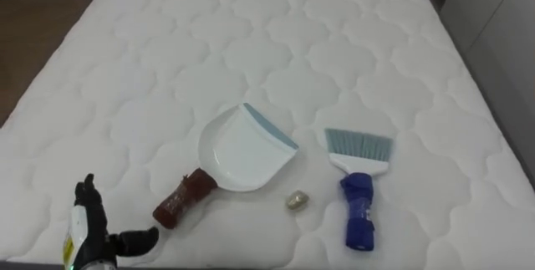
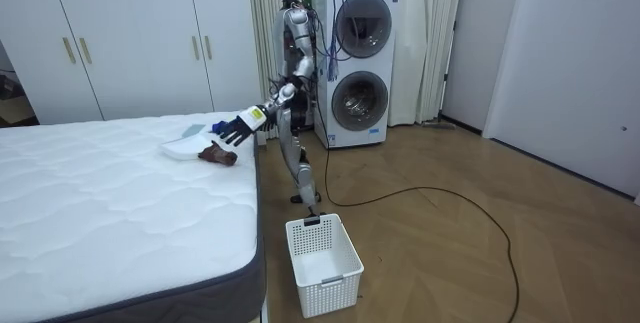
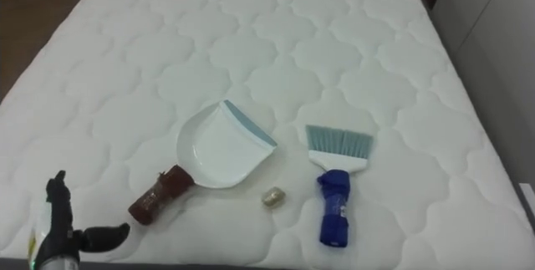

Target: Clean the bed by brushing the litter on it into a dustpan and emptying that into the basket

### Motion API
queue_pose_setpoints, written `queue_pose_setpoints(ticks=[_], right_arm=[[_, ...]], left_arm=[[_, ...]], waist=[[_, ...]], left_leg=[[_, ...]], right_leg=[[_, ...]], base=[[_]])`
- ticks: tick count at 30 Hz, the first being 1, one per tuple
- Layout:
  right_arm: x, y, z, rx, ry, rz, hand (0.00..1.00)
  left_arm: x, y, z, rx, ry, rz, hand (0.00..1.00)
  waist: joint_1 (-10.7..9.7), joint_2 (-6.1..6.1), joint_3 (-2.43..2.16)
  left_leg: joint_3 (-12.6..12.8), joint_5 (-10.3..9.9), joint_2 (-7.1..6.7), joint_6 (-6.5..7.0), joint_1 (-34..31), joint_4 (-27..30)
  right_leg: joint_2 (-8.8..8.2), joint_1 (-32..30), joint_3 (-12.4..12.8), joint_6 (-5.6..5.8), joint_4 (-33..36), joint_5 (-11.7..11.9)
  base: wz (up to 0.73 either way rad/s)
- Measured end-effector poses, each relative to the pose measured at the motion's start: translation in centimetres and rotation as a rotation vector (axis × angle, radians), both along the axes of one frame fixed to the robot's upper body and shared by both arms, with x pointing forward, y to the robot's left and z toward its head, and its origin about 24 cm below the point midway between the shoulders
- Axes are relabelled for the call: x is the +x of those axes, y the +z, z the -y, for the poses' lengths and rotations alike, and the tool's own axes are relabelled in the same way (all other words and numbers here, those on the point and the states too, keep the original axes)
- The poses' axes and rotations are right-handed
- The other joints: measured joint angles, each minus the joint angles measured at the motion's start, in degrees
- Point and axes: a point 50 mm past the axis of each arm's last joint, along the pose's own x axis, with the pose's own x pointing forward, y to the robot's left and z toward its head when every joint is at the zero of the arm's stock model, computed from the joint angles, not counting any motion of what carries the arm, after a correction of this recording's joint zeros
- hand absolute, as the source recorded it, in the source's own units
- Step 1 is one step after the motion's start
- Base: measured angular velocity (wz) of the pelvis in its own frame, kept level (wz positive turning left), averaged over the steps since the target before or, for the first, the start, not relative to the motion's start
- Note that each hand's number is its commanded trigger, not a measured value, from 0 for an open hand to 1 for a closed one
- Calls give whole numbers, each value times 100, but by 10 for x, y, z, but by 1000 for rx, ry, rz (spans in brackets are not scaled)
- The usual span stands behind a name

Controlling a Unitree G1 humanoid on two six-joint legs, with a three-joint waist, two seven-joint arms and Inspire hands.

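Left hand (image 1: 90,232), fingers spread open, at mattress (image 1: 251,36) near edge, dustpan (image 1: 242,149), lump (image 1: 296,201), brush (image 1: 359,191) ahead, wide quilting beyond

The left hand (image 1: 94,235), below-left of the dustpan (image 1: 242,149), is cut off at the wrist by the lower edge. The lump (image 1: 296,201) near the dustpan's lower right is too small to identify. The bed (image 1: 167,44) beyond the dustpan is cut off by the upper edge.
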Motion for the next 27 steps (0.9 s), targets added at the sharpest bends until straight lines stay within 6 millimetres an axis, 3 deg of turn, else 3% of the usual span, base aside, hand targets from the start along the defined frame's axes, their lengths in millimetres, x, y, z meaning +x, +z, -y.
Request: queue_pose_setpoints(ticks=[5,12,20,27], right_arm=[[1,0,-3,41,-5,6,0],[1,0,-5,78,-27,7,0],[1,0,-4,82,-50,12,0],[3,-1,-6,95,-71,14,0]], left_arm=[[14,15,9,-12,-50,96,0],[26,21,14,-17,-78,133,0],[27,20,18,-14,-109,127,0],[28,8,33,-40,-217,49,0]], waist=[[-104,-20,0],[-164,-46,14],[-222,-67,34],[-322,-87,47]], left_leg=[[0,0,-4,0,-5,0],[34,0,0,0,10,9],[40,0,0,0,-55,13],[101,0,3,0,-111,43]], right_leg=[[-4,4,-4,0,1,0],[-4,-2,22,0,2,0],[-8,-85,23,0,19,0],[-2,-133,156,1,22,1]], base=[[0],[-1],[0],[-4]])
